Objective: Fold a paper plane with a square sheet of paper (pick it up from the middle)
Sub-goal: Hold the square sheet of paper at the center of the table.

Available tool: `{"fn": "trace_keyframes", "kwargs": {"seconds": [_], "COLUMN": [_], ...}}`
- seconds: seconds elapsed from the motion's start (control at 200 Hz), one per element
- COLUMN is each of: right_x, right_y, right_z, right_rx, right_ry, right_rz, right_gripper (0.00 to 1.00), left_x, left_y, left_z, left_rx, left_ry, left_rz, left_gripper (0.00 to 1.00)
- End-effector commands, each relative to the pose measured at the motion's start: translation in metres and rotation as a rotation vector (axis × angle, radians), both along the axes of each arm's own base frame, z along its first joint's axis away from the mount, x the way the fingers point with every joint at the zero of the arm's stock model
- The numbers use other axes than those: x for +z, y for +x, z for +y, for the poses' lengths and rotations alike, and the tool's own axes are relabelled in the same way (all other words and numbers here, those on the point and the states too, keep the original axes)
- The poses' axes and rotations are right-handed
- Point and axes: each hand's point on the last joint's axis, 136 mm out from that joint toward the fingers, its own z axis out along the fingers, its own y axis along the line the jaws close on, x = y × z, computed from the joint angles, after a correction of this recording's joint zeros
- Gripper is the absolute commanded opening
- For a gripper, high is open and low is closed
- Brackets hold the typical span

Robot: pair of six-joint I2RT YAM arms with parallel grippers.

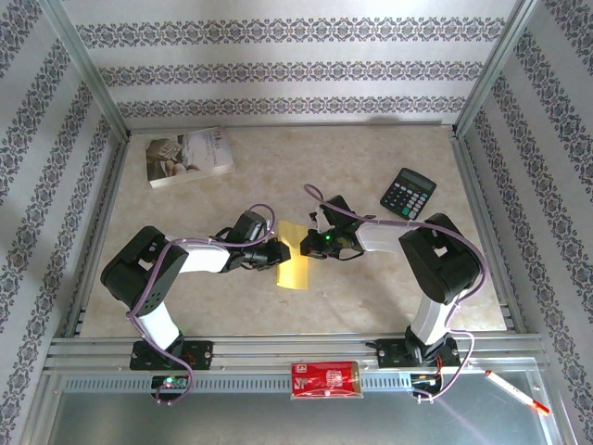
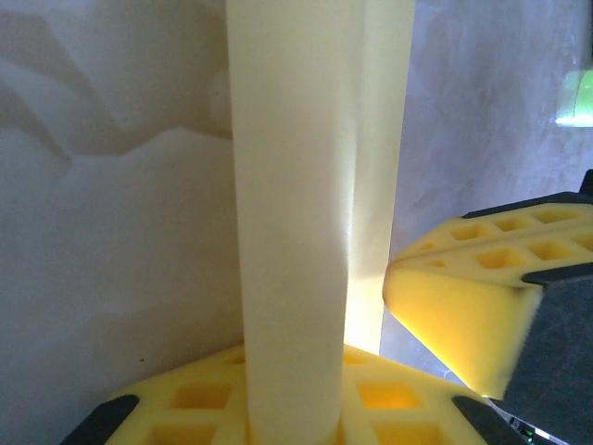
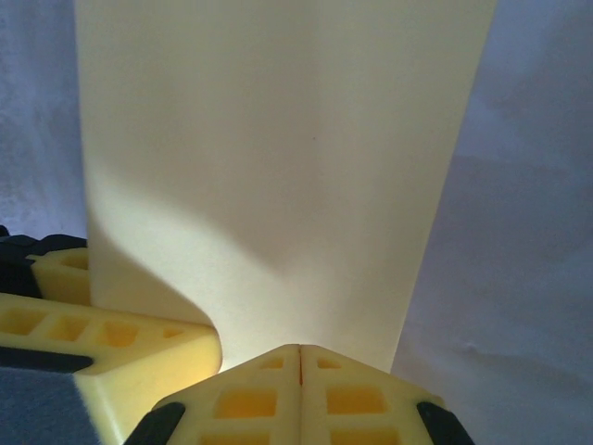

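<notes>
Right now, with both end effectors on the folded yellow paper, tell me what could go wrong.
1. The left end effector and right end effector grip the folded yellow paper close together; pulling apart could tear it.
2. In the left wrist view the paper bulges instead of lying flat, so pressing now may set a crooked crease.
</notes>
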Motion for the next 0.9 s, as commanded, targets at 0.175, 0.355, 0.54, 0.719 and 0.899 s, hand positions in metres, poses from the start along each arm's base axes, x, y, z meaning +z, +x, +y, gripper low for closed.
{"fn": "trace_keyframes", "kwargs": {"seconds": [0.175,0.355,0.54,0.719,0.899], "right_x": [-0.021,-0.040,-0.056,-0.065,-0.069], "right_y": [-0.005,-0.015,-0.028,-0.033,-0.034], "right_z": [-0.007,-0.026,-0.036,-0.041,-0.041], "right_rx": [-0.005,-0.027,-0.031,-0.035,-0.035], "right_ry": [-0.080,-0.188,-0.239,-0.264,-0.270], "right_rz": [0.033,0.065,0.100,0.112,0.116], "right_gripper": [0.00,0.00,0.00,0.00,0.00], "left_x": [-0.044,-0.039,-0.030,-0.013,0.024], "left_y": [-0.027,-0.024,-0.019,-0.013,-0.006], "left_z": [0.025,0.024,0.026,0.031,0.049], "left_rx": [0.019,0.016,0.016,0.026,0.056], "left_ry": [0.140,0.144,0.160,0.189,0.260], "left_rz": [0.110,0.096,0.068,0.020,-0.081], "left_gripper": [0.22,0.23,0.28,0.39,0.53]}}
